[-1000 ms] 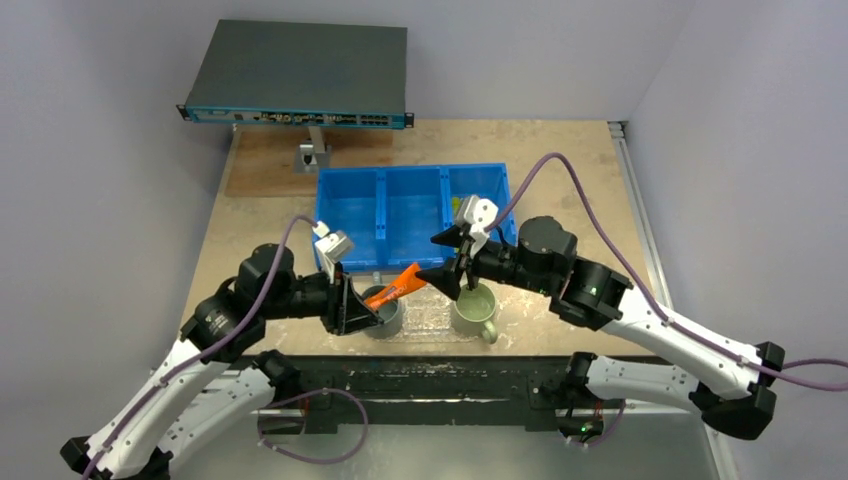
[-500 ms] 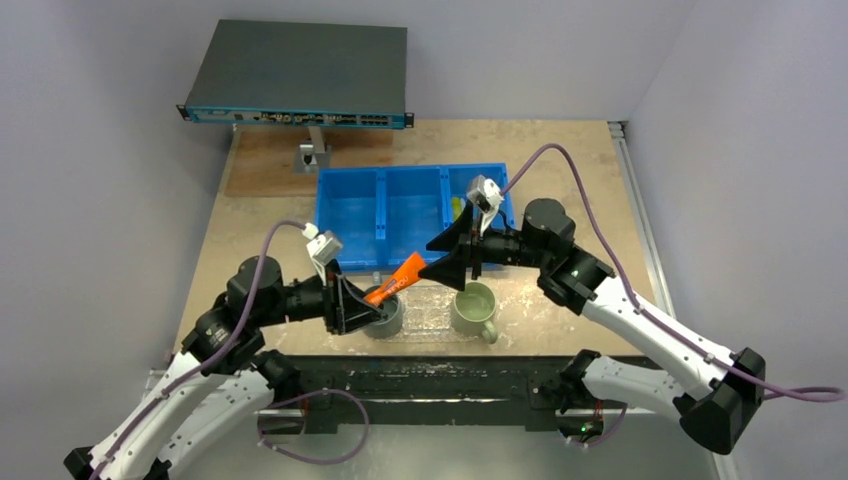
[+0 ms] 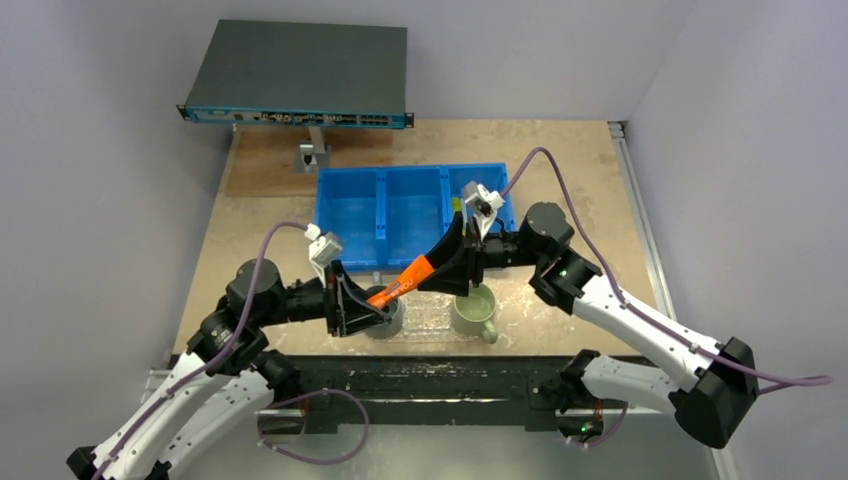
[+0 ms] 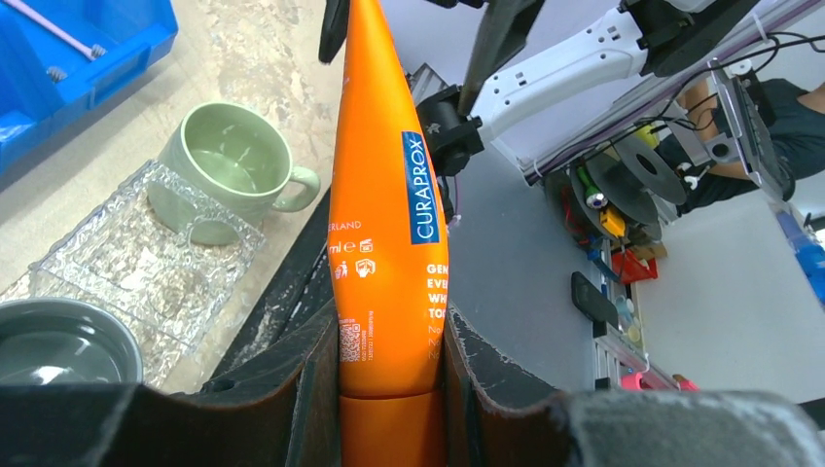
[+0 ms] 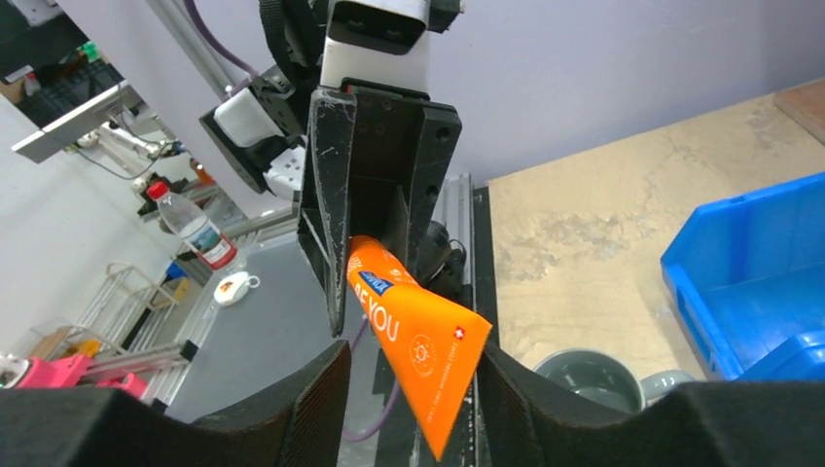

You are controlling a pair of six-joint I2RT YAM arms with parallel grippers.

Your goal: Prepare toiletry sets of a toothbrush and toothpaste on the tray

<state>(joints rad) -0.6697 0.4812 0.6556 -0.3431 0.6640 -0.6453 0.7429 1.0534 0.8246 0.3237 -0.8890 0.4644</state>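
1. Top view: the orange tube is held aloft over the worktop's near half, by the tray; the left gripper clamps its cap end.
2. Left wrist: you see the jaws pressing both sides of the tube.
3. Right wrist: the right gripper straddles the tube's flat end; you cannot tell whether it grips.
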